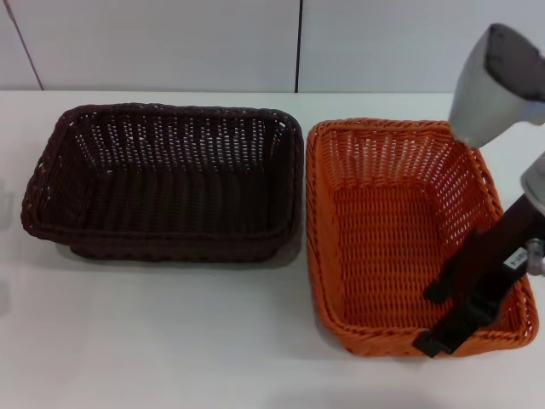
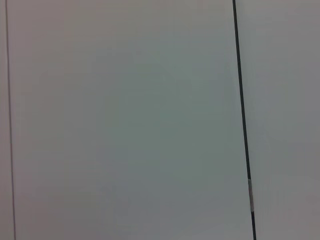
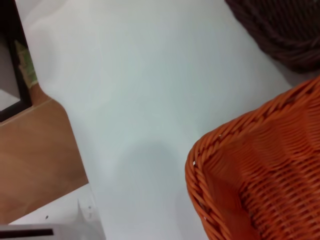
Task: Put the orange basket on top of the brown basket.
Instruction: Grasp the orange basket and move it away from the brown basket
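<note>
Right gripper (image 1: 444, 317) sits over orange basket (image 1: 387, 230) near-right rim, jaws apart straddling it, not clamped. Brown basket (image 1: 162, 183) just left on table (image 1: 170, 341). Seat rim deep, close squarely, lift level. Left arm unseen.

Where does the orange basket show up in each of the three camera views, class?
Head view: the orange basket sits right of centre on the white table, beside the brown basket.
Left wrist view: not in it.
Right wrist view: one corner of it fills the lower right.
Shared landmark: the brown basket.
</note>
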Available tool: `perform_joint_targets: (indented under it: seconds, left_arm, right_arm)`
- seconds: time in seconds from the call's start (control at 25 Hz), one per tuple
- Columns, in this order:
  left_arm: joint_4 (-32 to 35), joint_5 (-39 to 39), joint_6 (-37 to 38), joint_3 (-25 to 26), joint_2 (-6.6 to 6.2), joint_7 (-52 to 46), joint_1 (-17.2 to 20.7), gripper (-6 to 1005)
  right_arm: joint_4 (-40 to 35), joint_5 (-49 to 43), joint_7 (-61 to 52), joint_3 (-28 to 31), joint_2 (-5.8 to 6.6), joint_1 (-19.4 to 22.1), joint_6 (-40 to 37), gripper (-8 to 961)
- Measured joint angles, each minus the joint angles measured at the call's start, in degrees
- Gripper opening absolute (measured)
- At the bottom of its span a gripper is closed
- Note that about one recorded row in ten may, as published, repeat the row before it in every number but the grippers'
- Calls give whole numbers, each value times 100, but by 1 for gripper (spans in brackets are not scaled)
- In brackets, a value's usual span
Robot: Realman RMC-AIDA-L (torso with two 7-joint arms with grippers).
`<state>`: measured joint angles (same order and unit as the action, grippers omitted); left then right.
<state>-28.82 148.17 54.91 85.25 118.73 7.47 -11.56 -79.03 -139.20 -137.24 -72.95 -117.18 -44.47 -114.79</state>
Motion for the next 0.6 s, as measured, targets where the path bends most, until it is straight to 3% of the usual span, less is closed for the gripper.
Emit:
perform_joint_targets:
  seconds: [0.6]
  left_arm:
    - [46,1,-19,-4,-22,10,-68,719]
  right_arm:
    - [1162,-324,151,-750,-172,-464,817,748]
